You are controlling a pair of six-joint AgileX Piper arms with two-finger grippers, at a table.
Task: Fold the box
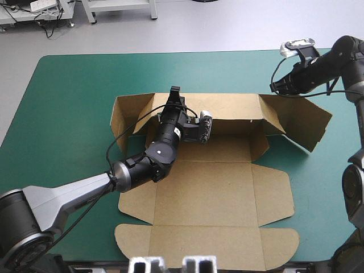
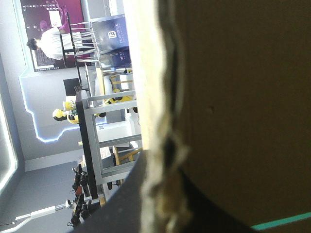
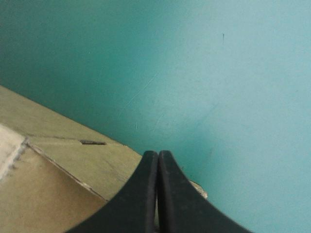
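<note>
**Left gripper clamped on the box's raised far wall**

The box (image 1: 205, 193) lies in the middle of the teal-green cover (image 1: 62, 114). Most of its brown sheet is flat, with the round-cornered panel toward the table's near edge. The far wall (image 1: 233, 108) stands raised, and a flap angles outward at each end.

The left gripper (image 1: 175, 94) reaches across the flat panels to the top edge of that wall, left of its middle. In its wrist view the board's rough edge runs up between the two black fingers (image 2: 121, 208), which pinch it from both sides.

The right gripper (image 3: 158, 155) sits at the wall's right end, where the right flap (image 1: 304, 122) branches off. It is pressed into one pointed arch (board shows mostly to the left of it), with nothing between the fingers.
</note>
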